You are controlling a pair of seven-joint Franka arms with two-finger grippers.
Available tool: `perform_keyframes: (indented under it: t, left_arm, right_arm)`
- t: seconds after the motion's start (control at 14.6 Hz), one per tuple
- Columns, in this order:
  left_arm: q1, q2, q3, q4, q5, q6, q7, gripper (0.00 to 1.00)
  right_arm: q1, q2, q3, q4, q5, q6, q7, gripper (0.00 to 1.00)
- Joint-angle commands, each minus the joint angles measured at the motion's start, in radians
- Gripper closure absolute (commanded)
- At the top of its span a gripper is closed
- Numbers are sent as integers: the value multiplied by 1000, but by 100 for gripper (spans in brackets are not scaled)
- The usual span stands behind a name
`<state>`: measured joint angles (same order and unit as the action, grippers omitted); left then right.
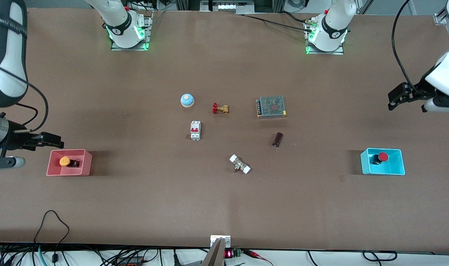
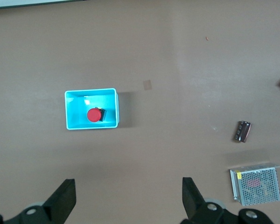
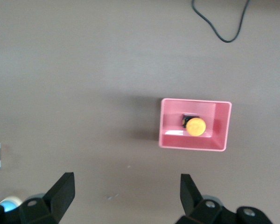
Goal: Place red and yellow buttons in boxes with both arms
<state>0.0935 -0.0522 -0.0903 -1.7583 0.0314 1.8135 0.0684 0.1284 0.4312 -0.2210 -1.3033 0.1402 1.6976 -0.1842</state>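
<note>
Both buttons boxed, both grippers empty and spread wide.

Red button point(image 1: 382, 157) lying in the cyan box point(image 1: 394, 170) at the left arm's end of the table; yellow button point(image 1: 65, 161) lying in the pink box point(image 1: 82, 170) at the right arm's end. Left gripper point(image 1: 394, 99) up over bare table near the cyan box, fingers point(image 2: 65, 200) far apart, nothing between. Right gripper point(image 1: 49, 140) just beside the pink box, likewise parted and empty. Mid-table, well apart from both boxes: bell point(image 1: 187, 100), valve point(image 1: 220, 108), breaker point(image 1: 195, 130), meshed power supply point(image 1: 271, 106), dark capacitor point(image 1: 277, 139), white-ended fitting point(image 1: 240, 164).
</note>
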Motion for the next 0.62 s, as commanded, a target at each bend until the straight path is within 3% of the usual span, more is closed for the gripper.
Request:
perform_keyframes:
  t: [0.0,0.27,0.55]
  left_arm:
    - [8,-31,-22,-17,-1,-14,-13,0]
    - [14,-38,-23,-13,-1,-17,-12,0]
    - [15,-29,-19,16,-2,-16,-12,0]
  right_arm:
    - [7,-83,2,-25,10,-74,38,0]
    - [10,-192,-5,-59,-7,-205,110,0]
    - [13,-281,2,-154,-109,-250,115,0]
